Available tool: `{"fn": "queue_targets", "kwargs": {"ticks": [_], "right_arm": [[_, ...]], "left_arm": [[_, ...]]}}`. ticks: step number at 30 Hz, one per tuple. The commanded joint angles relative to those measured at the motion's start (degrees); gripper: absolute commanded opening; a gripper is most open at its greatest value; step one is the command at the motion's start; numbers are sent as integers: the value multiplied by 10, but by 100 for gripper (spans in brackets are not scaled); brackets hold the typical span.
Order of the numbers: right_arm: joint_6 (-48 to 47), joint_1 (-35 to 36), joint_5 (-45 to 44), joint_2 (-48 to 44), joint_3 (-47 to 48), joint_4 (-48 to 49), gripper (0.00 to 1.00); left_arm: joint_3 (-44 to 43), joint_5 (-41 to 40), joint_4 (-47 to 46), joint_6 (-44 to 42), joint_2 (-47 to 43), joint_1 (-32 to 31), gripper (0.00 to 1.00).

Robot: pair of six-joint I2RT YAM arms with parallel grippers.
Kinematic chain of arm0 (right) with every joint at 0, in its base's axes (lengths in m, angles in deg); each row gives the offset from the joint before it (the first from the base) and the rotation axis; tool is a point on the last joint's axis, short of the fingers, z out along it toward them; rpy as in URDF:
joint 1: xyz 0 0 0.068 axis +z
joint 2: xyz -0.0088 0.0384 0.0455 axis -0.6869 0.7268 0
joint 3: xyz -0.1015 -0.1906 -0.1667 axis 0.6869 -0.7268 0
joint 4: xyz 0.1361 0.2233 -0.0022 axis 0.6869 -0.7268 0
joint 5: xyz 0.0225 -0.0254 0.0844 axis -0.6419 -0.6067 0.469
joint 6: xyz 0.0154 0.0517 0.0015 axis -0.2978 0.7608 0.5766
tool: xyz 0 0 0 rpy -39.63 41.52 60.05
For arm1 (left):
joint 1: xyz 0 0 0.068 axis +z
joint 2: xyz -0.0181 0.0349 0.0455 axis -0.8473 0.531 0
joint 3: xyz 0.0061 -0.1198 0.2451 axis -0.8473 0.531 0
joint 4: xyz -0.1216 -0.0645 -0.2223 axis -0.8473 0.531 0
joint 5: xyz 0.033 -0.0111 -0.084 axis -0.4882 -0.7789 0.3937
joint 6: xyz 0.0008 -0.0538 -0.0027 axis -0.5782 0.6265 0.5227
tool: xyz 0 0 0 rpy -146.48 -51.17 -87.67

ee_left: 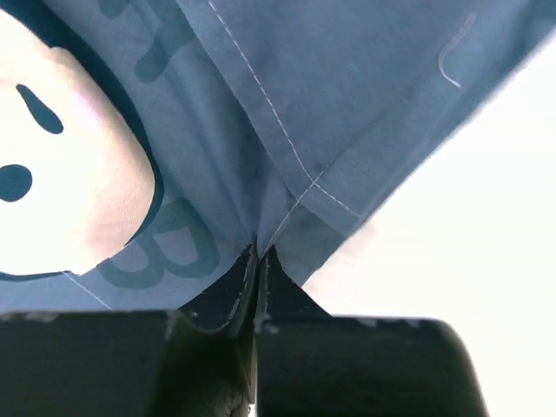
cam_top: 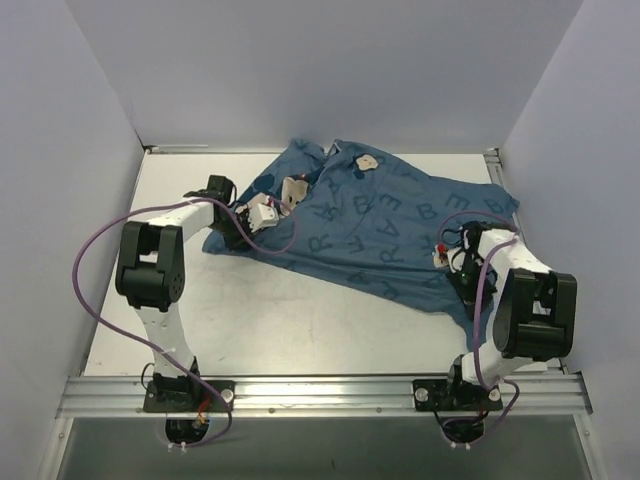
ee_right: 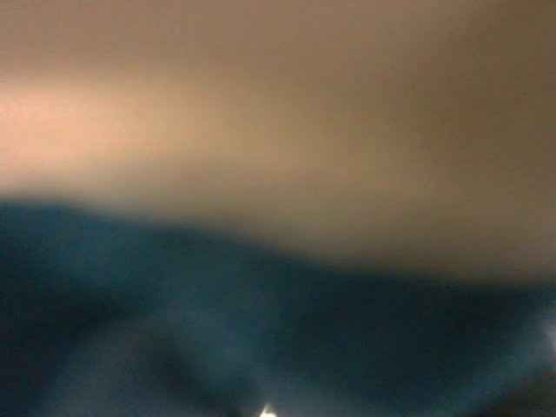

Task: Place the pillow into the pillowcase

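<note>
The blue pillowcase (cam_top: 380, 225) lies spread and rumpled across the back of the table, printed with dark letters and mouse faces. My left gripper (cam_top: 278, 207) is at its left edge. In the left wrist view the gripper (ee_left: 259, 254) is shut, pinching a stitched hem fold of the pillowcase (ee_left: 347, 87) beside a white mouse face (ee_left: 61, 174). My right gripper (cam_top: 452, 262) is at the cloth's near right edge. In the right wrist view, blurred blue pillowcase cloth (ee_right: 261, 330) lies right against the lens and hides the fingers. The pillow is hidden.
A blurred pale tan surface (ee_right: 304, 113) fills the upper half of the right wrist view; I cannot tell what it is. Grey walls close in the table (cam_top: 280, 320) on the left, back and right. A metal rail (cam_top: 320, 392) runs along the near edge.
</note>
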Motion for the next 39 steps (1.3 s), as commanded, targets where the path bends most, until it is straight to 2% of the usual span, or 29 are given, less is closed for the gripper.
{"fn": "queue_targets", "kwargs": {"ticks": [1, 2, 5, 9, 12, 16, 19, 23, 32, 35, 39], "right_arm": [[8, -40, 25, -15, 99, -6, 0], [5, -49, 48, -22, 163, -16, 0], [-9, -82, 74, -40, 261, -46, 0], [-17, -111, 93, -16, 466, -81, 0], [-21, -123, 94, -13, 551, -107, 0], [-39, -134, 90, -39, 665, -109, 0], [-47, -139, 78, -55, 714, -99, 0], [-50, -138, 78, -57, 715, -69, 0], [-28, -101, 69, 62, 777, -35, 0], [-18, -85, 66, 114, 833, -29, 0], [-11, -78, 64, 113, 855, -19, 0]], "left_arm": [[11, 35, 48, 32, -56, 39, 0], [-7, 44, 55, 52, -85, 48, 0], [-56, 85, 60, 142, -120, 76, 0], [-186, 112, 56, 253, -131, 92, 0], [-245, 117, 39, 349, -154, 94, 0], [-261, 114, -2, 413, -223, 119, 0], [-241, 88, -65, 455, -289, 132, 0], [-217, 43, -168, 487, -343, 133, 0], [-227, 7, -197, 501, -272, 131, 0], [-235, 6, -222, 505, -253, 132, 0], [-252, -5, -237, 517, -241, 131, 0]]}}
